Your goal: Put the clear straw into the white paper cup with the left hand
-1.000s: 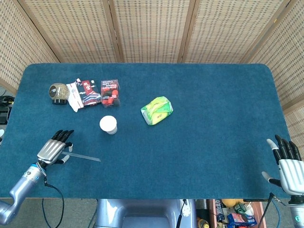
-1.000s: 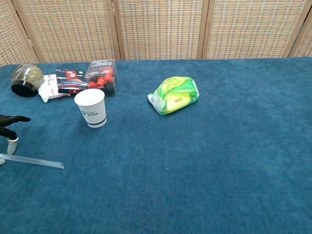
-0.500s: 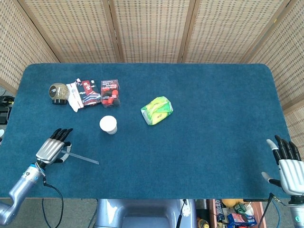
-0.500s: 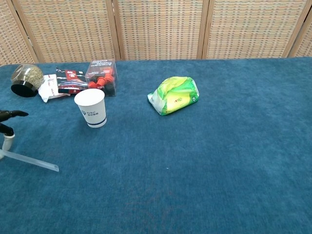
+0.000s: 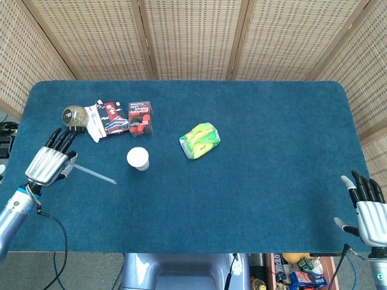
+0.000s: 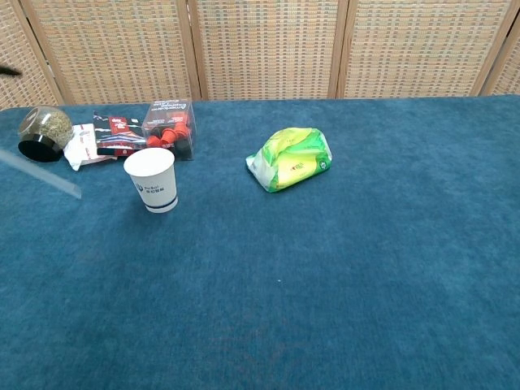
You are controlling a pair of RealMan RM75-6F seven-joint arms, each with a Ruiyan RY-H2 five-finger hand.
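The clear straw (image 5: 94, 175) hangs above the table, slanting down to the right from my left hand (image 5: 48, 162), which pinches its left end. In the chest view the straw (image 6: 41, 172) is a blurred streak at the left edge, left of the cup. The white paper cup (image 5: 138, 158) (image 6: 152, 179) stands upright on the blue table (image 5: 254, 181), about a hand's width right of the straw's free tip. My right hand (image 5: 366, 208) hovers open at the front right corner, holding nothing.
A green snack bag (image 5: 199, 140) (image 6: 290, 158) lies right of the cup. Behind the cup sit a clear box of red items (image 5: 140, 116) (image 6: 169, 130), flat packets (image 5: 106, 118) and a round jar (image 5: 74, 118) (image 6: 42, 132) just beyond my left hand.
My left hand has risen from the table's front and moved back toward the jar, carrying the straw up off the cloth. The right hand stayed put.
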